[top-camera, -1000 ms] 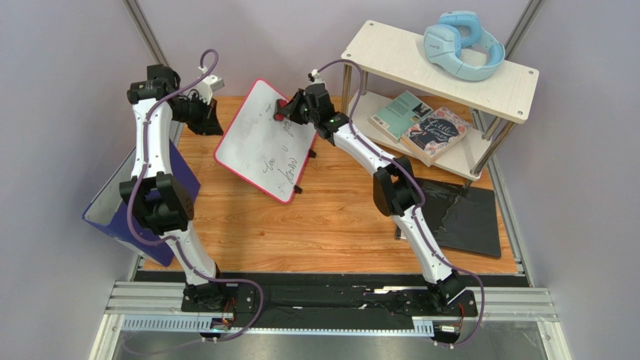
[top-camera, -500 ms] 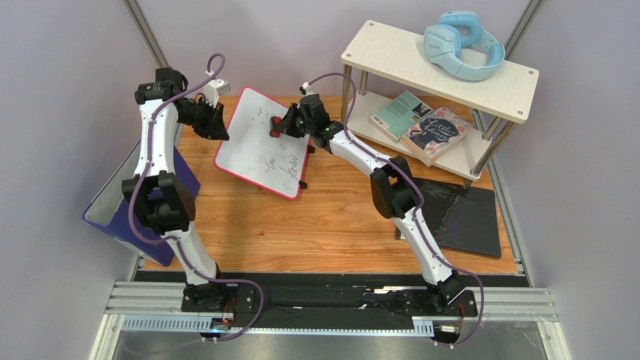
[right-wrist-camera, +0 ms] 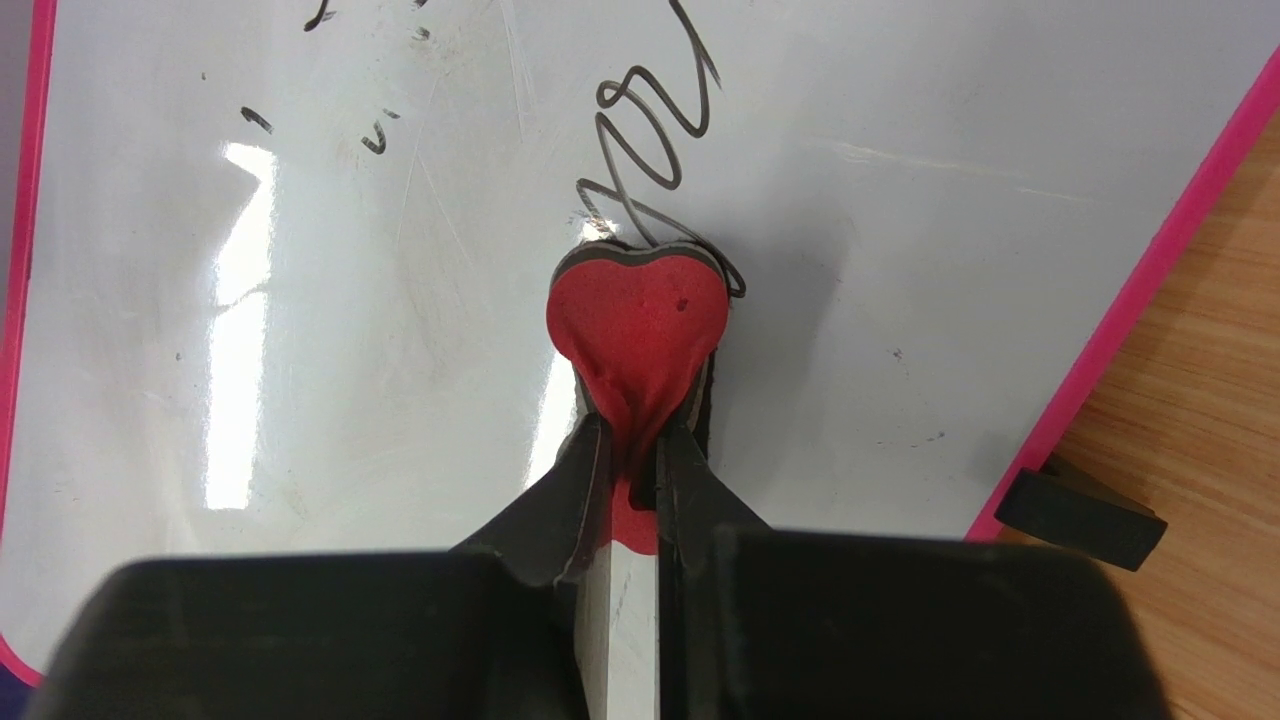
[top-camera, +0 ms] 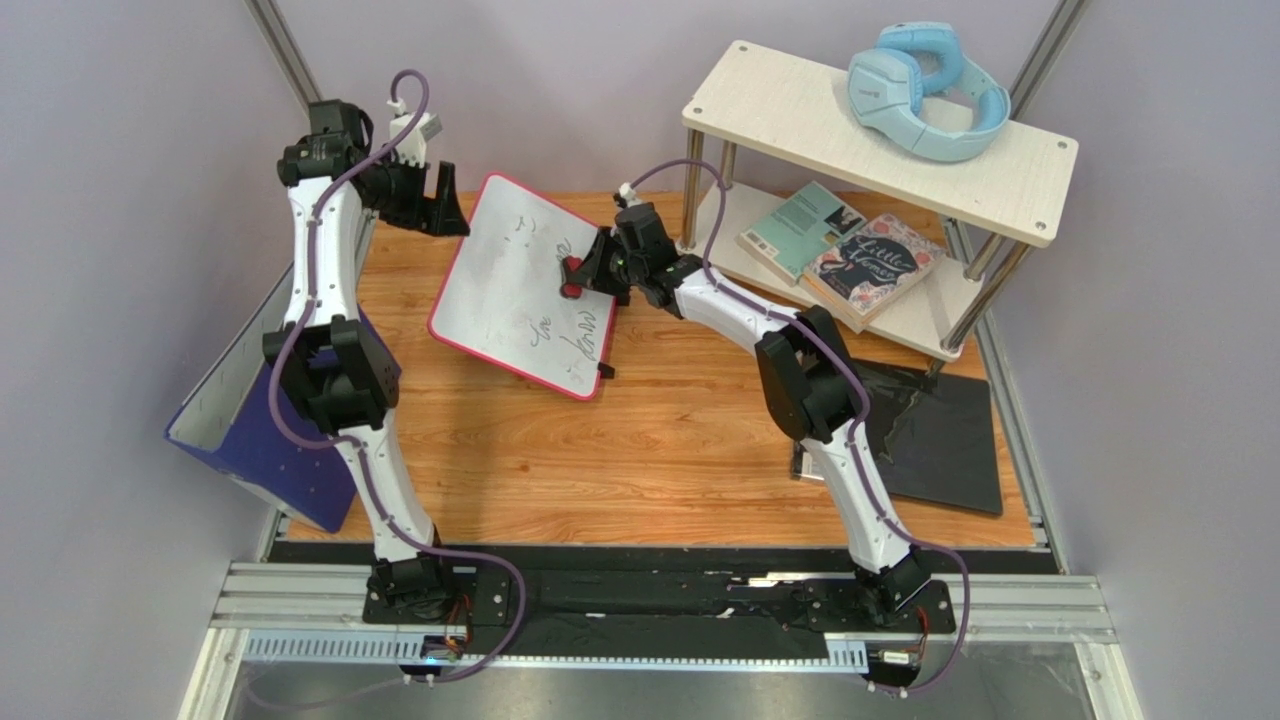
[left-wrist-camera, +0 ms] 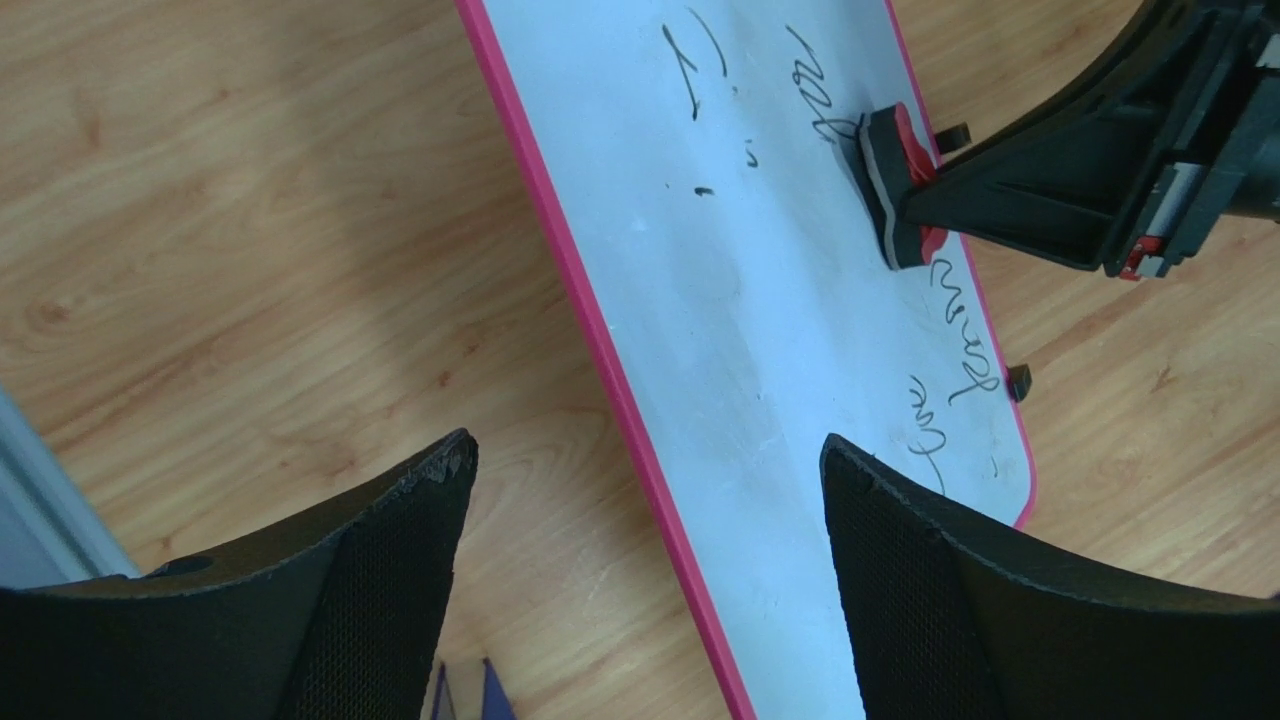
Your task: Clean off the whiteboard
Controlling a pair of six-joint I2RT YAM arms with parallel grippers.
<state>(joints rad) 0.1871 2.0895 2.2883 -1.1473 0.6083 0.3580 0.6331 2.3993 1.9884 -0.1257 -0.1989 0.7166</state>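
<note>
We logged whiteboard (top-camera: pixel 519 293) propped at a slant on table (top-camera: pixel 676 450), upper centre of top view. Right gripper (right-wrist-camera: pixel 639 443) pinched red eraser (right-wrist-camera: pixel 639 323) against board. Left gripper (left-wrist-camera: pixel 646 450) fingers spread wide over board's edge.

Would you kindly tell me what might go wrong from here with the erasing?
1. The left pincer stands open, clear of the whiteboard, so nothing steadies it; wiping strokes may push it across the table.
2. The right pincer pinches only the narrow middle of the eraser, which may twist or slip out under pressure.
3. Some writing remains near the border, where a stroke may run off the edge.
</note>
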